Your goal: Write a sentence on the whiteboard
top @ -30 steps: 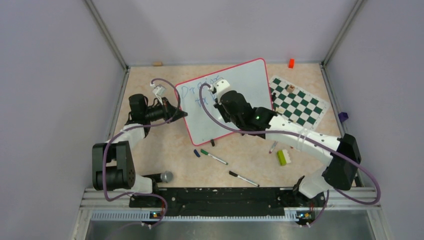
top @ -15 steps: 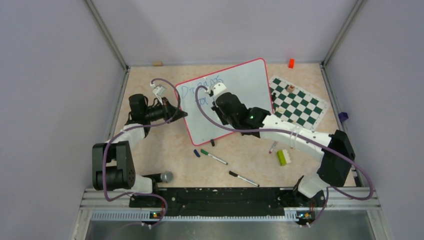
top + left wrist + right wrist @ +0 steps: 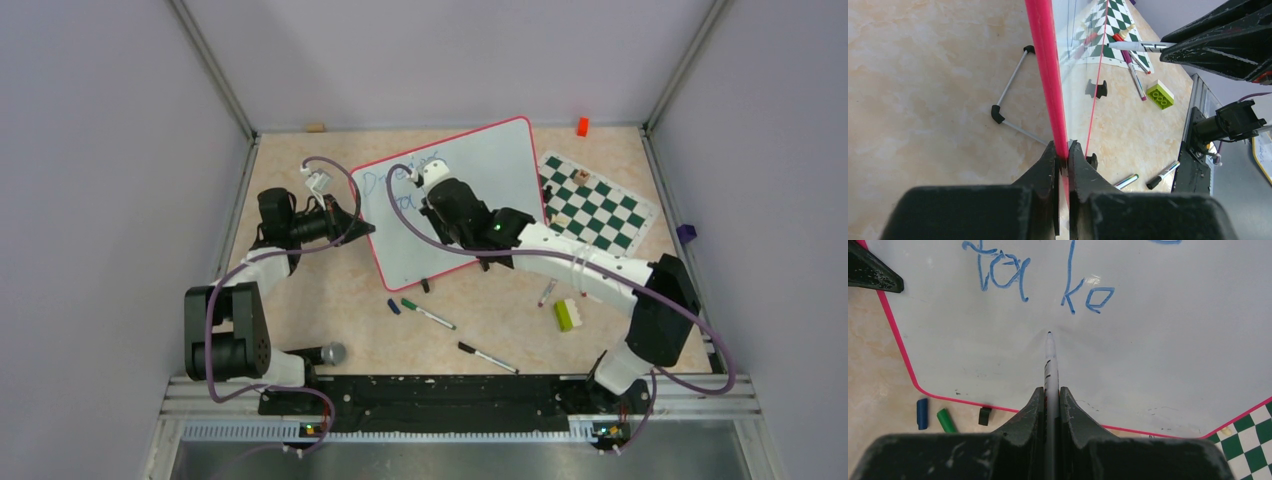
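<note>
Pinching the red frame [image 3: 1045, 60] of the whiteboard [image 3: 500, 160], your left gripper [image 3: 1062, 150] has its fingers narrow, clamped on the board's left edge with only the rim between them. Your left arm [image 3: 262, 265] is folded at the near left: elbow bunched up by the base, forearm running away from you, wrist turned right toward the board. The board stands propped on the far middle of the table [image 3: 300, 300], seen edge-on from the left wrist, with a wire stand [image 3: 1010, 90] behind it. The checkered mat [image 3: 600, 205] lies just beside its right edge. Your right arm [image 3: 580, 265] rises at the near right. Its long white forearm stretches left and away over the board's lower corner, and the wrist sits over the board face. The right gripper [image 3: 1050, 390] is closed down on a marker [image 3: 1050, 360], fingers narrow around the barrel, with the pen pointing straight out ahead. The tip is a little short of the board surface, just below the written words. The blue sentence [image 3: 1021, 285] sits in the board's upper left, with "take" readable in the right wrist view and the line above partly hidden by the wrist in the top view. Two loose pens [image 3: 428, 313] and a green brick [image 3: 566, 315] lie on the table nearer you, well apart from both grippers.
</note>
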Controlling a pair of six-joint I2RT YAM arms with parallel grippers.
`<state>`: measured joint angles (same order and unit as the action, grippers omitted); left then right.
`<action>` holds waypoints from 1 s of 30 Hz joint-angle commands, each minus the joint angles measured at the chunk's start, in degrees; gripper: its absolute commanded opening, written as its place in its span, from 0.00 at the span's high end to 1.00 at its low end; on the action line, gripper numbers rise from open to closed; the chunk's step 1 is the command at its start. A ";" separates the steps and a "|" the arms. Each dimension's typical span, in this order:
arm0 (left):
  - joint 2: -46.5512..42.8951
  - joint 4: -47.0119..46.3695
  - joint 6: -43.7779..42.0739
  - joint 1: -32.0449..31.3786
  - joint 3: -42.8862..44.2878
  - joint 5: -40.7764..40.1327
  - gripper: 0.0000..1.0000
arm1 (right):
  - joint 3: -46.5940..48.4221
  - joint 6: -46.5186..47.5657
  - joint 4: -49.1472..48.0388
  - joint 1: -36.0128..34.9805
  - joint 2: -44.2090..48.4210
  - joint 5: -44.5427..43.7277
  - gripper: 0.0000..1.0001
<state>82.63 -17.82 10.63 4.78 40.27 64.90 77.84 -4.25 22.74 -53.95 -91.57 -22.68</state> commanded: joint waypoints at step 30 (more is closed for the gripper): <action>-0.21 0.23 -7.49 -1.05 -0.93 -3.13 1.00 | 4.92 1.05 1.69 2.09 -3.24 4.42 1.00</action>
<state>82.63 -17.76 10.68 4.78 40.27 64.77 80.05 -3.99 23.94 -52.36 -94.59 -19.57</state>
